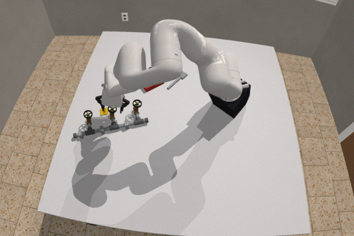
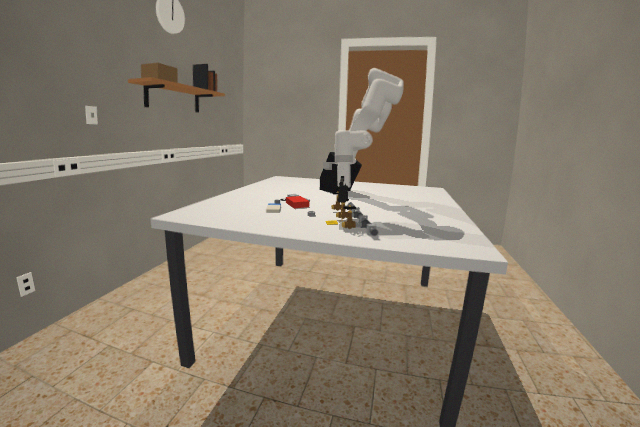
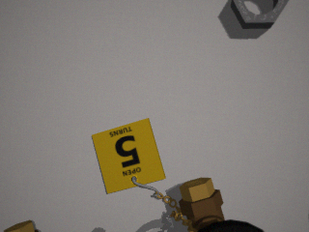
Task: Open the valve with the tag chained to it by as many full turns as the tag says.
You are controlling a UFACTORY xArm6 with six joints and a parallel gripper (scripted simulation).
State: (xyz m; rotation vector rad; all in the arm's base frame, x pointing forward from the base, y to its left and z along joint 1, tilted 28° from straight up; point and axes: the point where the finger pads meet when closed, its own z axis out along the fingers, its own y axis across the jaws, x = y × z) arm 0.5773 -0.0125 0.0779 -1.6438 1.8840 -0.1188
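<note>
Three brass valves with black handwheels stand on a grey pipe point(image 1: 110, 127): the left valve point(image 1: 86, 111), the middle valve point(image 1: 112, 110) and the right valve point(image 1: 139, 101). A yellow tag point(image 3: 127, 155) reading "OPEN 5 TURNS" lies flat on the table and is chained to the middle valve's brass body point(image 3: 200, 203); the tag also shows in the top view point(image 1: 103, 111). My gripper point(image 1: 112, 102) is open and empty, fingers pointing down, just above and behind the middle valve's handwheel. The fingers are out of the wrist view.
A grey hex nut point(image 3: 253, 11) lies on the table beyond the tag. A red box point(image 1: 153, 87) and a grey tool point(image 1: 176, 80) lie behind the arm. A small white and blue block point(image 2: 273, 207) lies near the red box point(image 2: 297, 201).
</note>
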